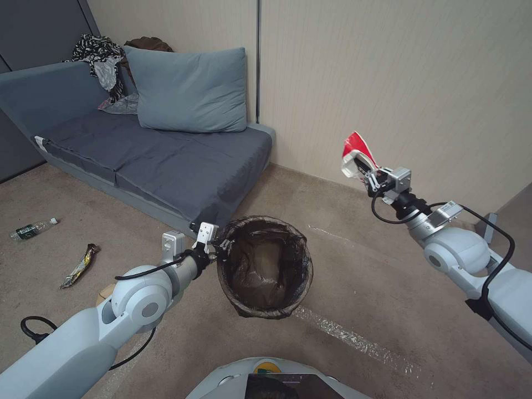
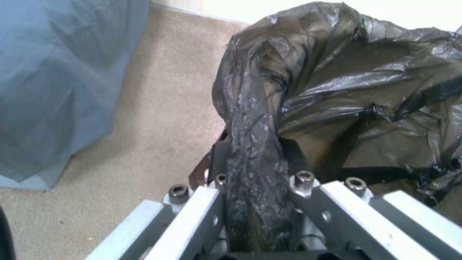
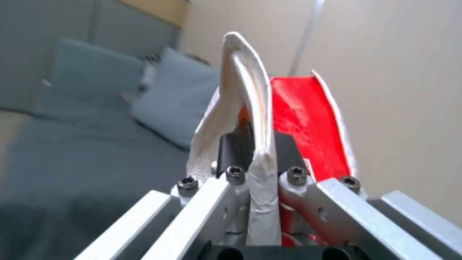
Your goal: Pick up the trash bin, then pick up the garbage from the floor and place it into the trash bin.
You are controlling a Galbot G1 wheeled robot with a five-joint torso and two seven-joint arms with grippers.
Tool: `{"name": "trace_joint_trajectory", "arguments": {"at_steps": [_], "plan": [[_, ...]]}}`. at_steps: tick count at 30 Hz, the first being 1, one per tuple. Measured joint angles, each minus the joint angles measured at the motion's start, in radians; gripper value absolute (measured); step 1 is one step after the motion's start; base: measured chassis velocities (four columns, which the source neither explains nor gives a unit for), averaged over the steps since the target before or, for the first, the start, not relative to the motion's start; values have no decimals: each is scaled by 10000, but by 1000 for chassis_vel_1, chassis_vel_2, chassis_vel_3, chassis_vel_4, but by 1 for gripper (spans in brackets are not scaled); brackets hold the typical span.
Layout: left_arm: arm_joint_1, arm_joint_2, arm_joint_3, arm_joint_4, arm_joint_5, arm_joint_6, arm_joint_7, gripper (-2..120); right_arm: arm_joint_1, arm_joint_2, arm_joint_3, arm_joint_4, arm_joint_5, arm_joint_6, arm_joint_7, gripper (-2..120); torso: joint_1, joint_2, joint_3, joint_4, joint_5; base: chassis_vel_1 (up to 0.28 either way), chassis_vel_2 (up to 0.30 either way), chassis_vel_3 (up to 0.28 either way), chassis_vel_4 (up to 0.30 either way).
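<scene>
trash bin (image 1: 265, 266) light, pinched at bagged rim by left gripper (image 1: 223, 244); crumpled cup (image 1: 354, 153) flimsy, clamped on folded wall by right gripper (image 1: 367, 173).

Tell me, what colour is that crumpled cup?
Red outside, white inside; the right wrist view shows the crumpled cup best.

Glossy crinkled plastic bin liner (image 1: 265, 266), matt carpet (image 1: 354, 277), cloth sofa (image 1: 166, 160)

no legible text, labels, or signs
</scene>
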Motion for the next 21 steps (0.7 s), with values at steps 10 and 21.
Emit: {"name": "trace_joint_trajectory", "arguments": {"at_steps": [10,21], "plan": [[163,-22,-117,-67,51,4,-32,5,-283,-191,-81,1873,143,-230,237,0,0,0,0,-1,-3,0,0,0,0],[177,-64,-167,-79,55,16,-96,5,-527,-560,-352,2842,210,-289,236,0,0,0,0,-1,-4,0,0,0,0]]}}
